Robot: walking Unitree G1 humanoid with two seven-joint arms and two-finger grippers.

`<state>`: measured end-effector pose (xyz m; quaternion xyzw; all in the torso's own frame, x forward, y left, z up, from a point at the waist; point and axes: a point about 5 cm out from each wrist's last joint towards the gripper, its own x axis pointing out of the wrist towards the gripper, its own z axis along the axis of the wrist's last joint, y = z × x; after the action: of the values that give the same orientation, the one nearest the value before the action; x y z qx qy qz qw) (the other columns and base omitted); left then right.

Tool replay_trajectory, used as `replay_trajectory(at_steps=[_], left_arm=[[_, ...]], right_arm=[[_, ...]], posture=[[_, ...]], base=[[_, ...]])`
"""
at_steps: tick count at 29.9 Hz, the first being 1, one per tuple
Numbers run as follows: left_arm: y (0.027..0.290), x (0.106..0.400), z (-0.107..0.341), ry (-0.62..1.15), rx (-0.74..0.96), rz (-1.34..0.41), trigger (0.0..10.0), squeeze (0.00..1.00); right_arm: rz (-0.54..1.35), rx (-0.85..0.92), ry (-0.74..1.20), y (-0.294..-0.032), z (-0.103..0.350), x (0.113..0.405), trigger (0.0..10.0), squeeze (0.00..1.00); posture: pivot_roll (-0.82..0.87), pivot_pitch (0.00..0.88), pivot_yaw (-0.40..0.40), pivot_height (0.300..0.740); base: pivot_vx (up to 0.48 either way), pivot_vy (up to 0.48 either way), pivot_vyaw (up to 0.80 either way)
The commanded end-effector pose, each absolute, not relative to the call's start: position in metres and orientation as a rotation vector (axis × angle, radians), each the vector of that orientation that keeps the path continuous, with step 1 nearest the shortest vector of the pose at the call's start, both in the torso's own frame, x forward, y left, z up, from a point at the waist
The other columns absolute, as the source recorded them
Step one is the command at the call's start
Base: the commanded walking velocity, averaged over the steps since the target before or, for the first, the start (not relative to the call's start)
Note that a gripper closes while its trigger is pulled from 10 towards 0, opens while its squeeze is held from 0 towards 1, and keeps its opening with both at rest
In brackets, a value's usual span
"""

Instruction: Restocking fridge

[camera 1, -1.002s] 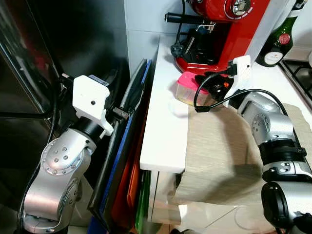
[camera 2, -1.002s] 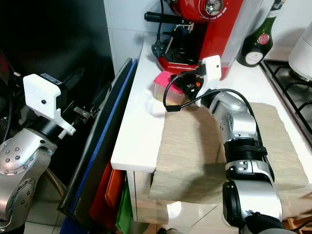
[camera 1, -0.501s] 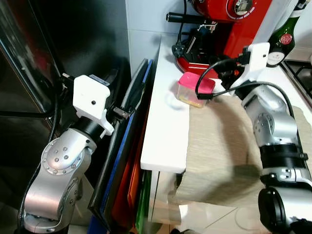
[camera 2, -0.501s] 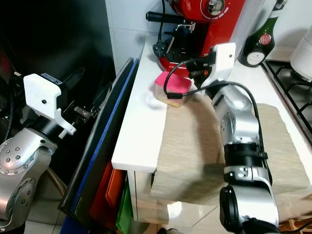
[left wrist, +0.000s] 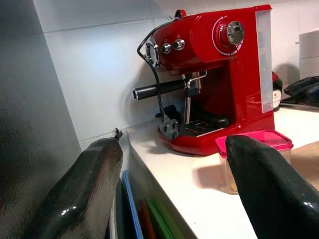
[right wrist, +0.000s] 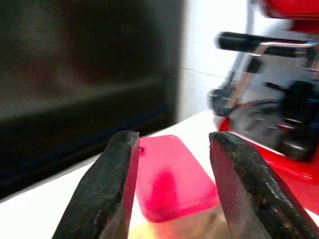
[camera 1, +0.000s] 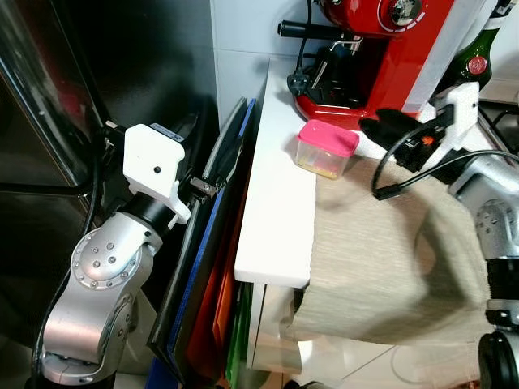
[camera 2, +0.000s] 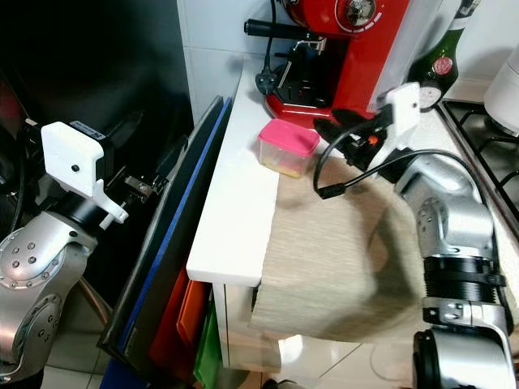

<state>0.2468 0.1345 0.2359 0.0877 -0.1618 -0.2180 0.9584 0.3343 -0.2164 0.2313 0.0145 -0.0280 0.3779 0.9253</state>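
Black: one fridge (camera 1: 49, 121), tall dark face at the robot's left, closed as far as can be seen.
White: one tabletop (camera 1: 280, 203), partly draped with one beige cloth (camera 1: 381, 259).
Red: one espresso machine (camera 1: 373, 57) at the tabletop's back; one dark green bottle (camera 1: 470, 61) beside it.
Flat boards or trays (camera 1: 212, 267), several, stood on edge in the gap between fridge and tabletop; exact count unclear.
Silver: two arms. Left claw (left wrist: 172, 189), fingers spread wide, empty, held low beside the gap. Right claw (right wrist: 172, 184), fingers spread, empty, hovering just beside the box and aimed at it, not touching.
Pink-lidded clear box (camera 1: 326, 149), one, standing upright on the tabletop in front of the espresso machine, at the cloth's edge. Judged light, rigid plastic, smooth-sided and likely slippery; pale contents low inside. Best taken across the side walls below the lid, kept level.
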Motion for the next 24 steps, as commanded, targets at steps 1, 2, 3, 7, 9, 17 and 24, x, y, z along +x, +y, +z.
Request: replay_trajectory(at_steps=[1, 2, 3, 7, 9, 17, 24], left_arm=[[0.138, 0.249, 0.239, -0.341, 0.183, -0.414, 10.0, 0.00], [0.138, 0.249, 0.239, -0.341, 0.183, -0.413, 10.0, 0.00], [0.138, 0.249, 0.239, -0.341, 0.182, -0.413, 10.0, 0.00], [0.139, 0.249, 0.239, -0.340, 0.183, -0.413, 10.0, 0.00], [0.139, 0.249, 0.239, -0.341, 0.186, -0.412, 10.0, 0.00], [0.140, 0.248, 0.239, -0.340, 0.191, -0.407, 10.0, 0.00], [0.141, 0.248, 0.240, -0.342, 0.196, -0.408, 10.0, 0.00]], right_arm=[[0.825, 0.020, -0.046, -0.213, 0.234, 0.335, 10.0, 1.00], [0.827, 0.023, -0.040, -0.212, 0.233, 0.336, 10.0, 1.00], [0.839, 0.027, -0.032, -0.210, 0.232, 0.336, 10.0, 1.00], [0.885, 0.031, 0.008, -0.197, 0.222, 0.337, 10.0, 1.00], [0.894, 0.040, 0.029, -0.195, 0.218, 0.338, 10.0, 1.00], [0.807, -0.006, 0.022, -0.200, 0.216, 0.349, 10.0, 1.00], [0.795, -0.016, 0.026, -0.202, 0.213, 0.349, 10.0, 1.00]], posture=[[0.14, 0.000, -0.036, 0.740], [0.14, 0.001, -0.035, 0.740], [0.14, 0.002, -0.036, 0.740], [0.14, 0.003, -0.036, 0.740], [0.14, 0.004, -0.037, 0.740], [0.15, 0.003, -0.037, 0.740], [0.16, 0.000, -0.038, 0.740]], base=[[0.000, 0.000, 0.00], [0.000, 0.000, 0.00], [0.000, 0.000, 0.00], [0.000, 0.000, 0.00], [0.000, 0.000, 0.00], [0.000, 0.000, 0.00], [0.000, 0.000, 0.00]])
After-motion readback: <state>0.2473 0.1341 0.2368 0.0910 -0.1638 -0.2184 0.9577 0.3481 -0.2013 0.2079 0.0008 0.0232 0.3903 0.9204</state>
